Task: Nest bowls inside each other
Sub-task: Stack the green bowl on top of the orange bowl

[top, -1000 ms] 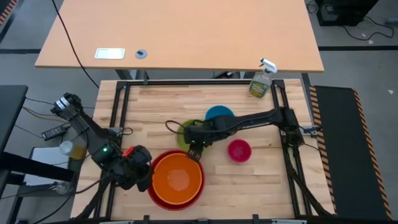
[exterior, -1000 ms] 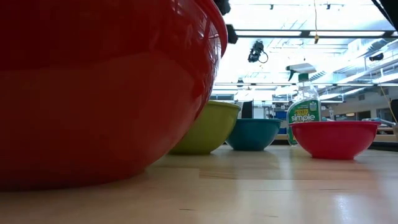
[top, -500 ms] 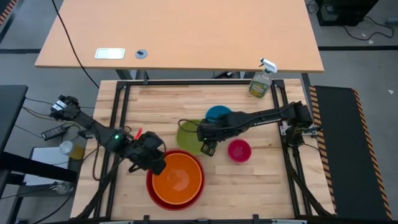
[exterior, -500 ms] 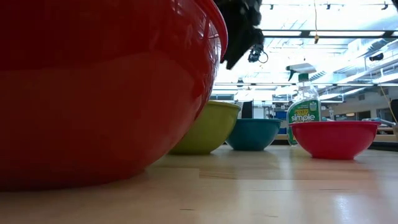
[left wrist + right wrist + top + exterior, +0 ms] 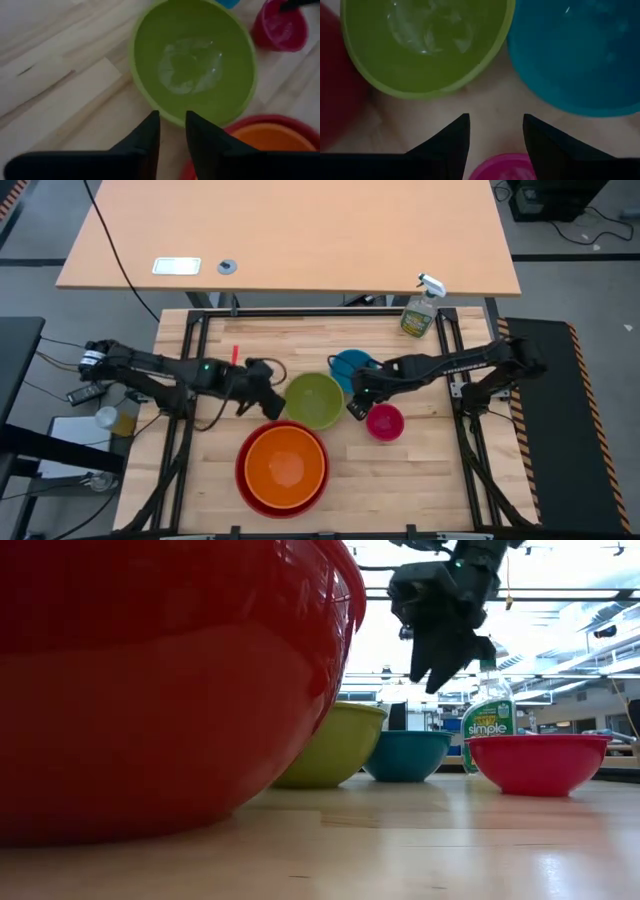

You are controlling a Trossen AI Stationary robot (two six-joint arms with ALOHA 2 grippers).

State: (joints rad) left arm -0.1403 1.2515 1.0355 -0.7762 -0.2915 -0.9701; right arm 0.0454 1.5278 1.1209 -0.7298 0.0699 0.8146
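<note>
The orange bowl sits nested in the red bowl near the table's front edge. Behind them the lime green bowl, the blue bowl and the magenta-pink bowl each stand on the table by their bases. My left gripper hovers at the green bowl's left rim, its fingers a little open and nothing between them. My right gripper stands open above the bare wood between the green bowl, blue bowl and pink bowl.
A green-tinted spray bottle stands at the far right corner of the table. In the low view the red bowl fills the left half. There is free wood along the table's far side and near right corner.
My left gripper has swung from the red bowl's left rim toward the far edge and the right, ending beside the green bowl. My right gripper has drawn back from over the green bowl toward the right and come down between the bowls. The bowls have stayed put.
</note>
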